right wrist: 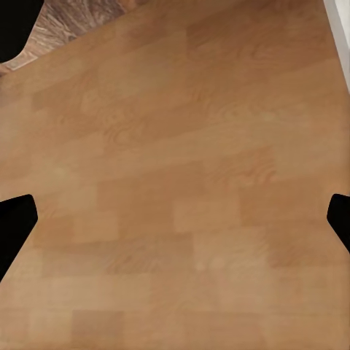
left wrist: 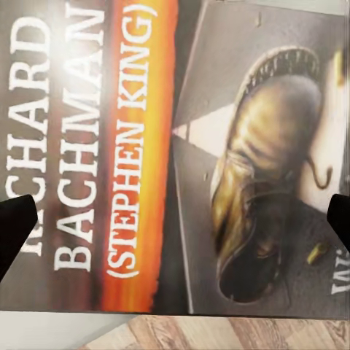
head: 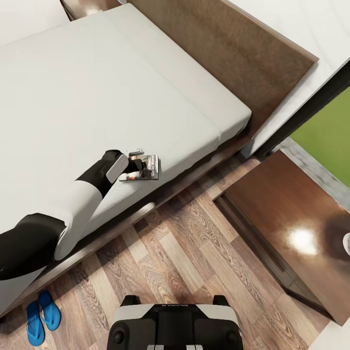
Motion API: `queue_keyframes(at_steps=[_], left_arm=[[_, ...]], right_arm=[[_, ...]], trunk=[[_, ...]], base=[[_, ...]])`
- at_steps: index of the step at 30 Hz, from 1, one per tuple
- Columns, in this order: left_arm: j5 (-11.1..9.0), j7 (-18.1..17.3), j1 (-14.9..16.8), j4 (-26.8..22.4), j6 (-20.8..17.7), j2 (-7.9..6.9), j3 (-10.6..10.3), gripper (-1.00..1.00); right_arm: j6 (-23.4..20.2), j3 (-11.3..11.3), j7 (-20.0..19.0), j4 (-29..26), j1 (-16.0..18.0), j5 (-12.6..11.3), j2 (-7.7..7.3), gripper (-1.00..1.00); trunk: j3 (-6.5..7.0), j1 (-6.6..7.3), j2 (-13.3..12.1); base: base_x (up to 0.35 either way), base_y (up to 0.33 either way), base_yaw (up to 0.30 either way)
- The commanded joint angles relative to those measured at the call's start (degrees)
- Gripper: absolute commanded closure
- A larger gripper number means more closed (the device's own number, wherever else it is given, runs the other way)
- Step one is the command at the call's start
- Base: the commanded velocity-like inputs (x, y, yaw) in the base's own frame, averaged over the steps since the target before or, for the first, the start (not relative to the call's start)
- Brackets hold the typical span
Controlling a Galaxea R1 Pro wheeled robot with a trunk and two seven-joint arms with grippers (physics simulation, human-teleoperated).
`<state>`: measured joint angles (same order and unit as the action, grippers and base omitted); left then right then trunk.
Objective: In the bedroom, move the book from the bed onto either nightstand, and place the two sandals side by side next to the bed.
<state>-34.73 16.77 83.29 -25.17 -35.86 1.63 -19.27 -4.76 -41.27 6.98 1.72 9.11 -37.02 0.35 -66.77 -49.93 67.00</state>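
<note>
The book [head: 149,167] lies flat on the grey mattress of the bed [head: 97,87], close to its near edge. My left gripper [head: 137,168] hovers right over it, open, and its dark fingertips [left wrist: 14,219] stand wide apart on either side of the cover [left wrist: 219,146], which reads "RICHARD BACHMAN". The two blue sandals [head: 41,316] lie side by side on the floor by the bed frame, at the head view's lower left. A dark brown nightstand [head: 291,228] stands to the right of the bed. My right gripper [right wrist: 175,226] is open over bare wood floor.
The brown headboard [head: 233,48] runs along the wall at the top right. A black-framed window with grass [head: 330,131] is behind the nightstand. A white object [head: 346,243] sits at the nightstand's far right edge. My base [head: 175,325] stands on plank floor between bed and nightstand.
</note>
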Motion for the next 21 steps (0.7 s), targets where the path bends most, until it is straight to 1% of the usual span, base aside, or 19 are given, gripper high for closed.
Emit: queue_keyframes(at_steps=[1, 8, 12, 15, 18, 21], left_arm=[[-0.61, 0.50, 0.03, -0.14, -0.11, -0.05, -0.41, -1.00], [-0.61, 0.53, 0.03, -0.55, -0.09, -0.05, -0.41, -1.00], [-0.61, 0.52, 0.03, -1.72, -0.25, -0.05, -0.36, -1.00], [-0.64, 0.61, 0.03, -3.56, -0.77, -0.05, -0.23, -1.00], [-0.66, 0.84, 0.08, -5.96, -2.40, -0.14, -0.10, -1.00], [-0.68, 1.32, 0.20, -9.13, -4.71, -0.90, -0.04, -1.00]], right_arm=[[-0.17, -0.48, 0.14, 0.06, 0.03, -0.33, 0.03, -1.00], [-0.22, -0.51, 0.14, 0.01, 0.03, -0.33, 0.02, -1.00], [-0.27, -0.51, 0.14, -0.02, 0.03, -0.33, 0.01, -1.00], [-0.25, -0.54, 0.14, -0.03, 0.03, -0.33, 0.01, -1.00], [-0.21, -0.55, 0.14, -0.04, 0.03, -0.33, 0.00, -1.00], [-0.22, -0.55, 0.14, -0.04, 0.03, -0.33, 0.00, -1.00]], trunk=[[-0.02, 0.00, 0.02], [-0.02, 0.00, 0.02], [-0.02, 0.00, 0.02], [-0.02, 0.00, 0.02], [-0.02, 0.00, 0.02], [-0.02, 0.00, 0.02]], base=[[0.000, 0.000, 0.000], [0.000, 0.000, 0.000], [0.000, 0.000, 0.000], [0.000, 0.000, 0.000], [0.000, 0.000, 0.000], [0.000, 0.000, 0.000]])
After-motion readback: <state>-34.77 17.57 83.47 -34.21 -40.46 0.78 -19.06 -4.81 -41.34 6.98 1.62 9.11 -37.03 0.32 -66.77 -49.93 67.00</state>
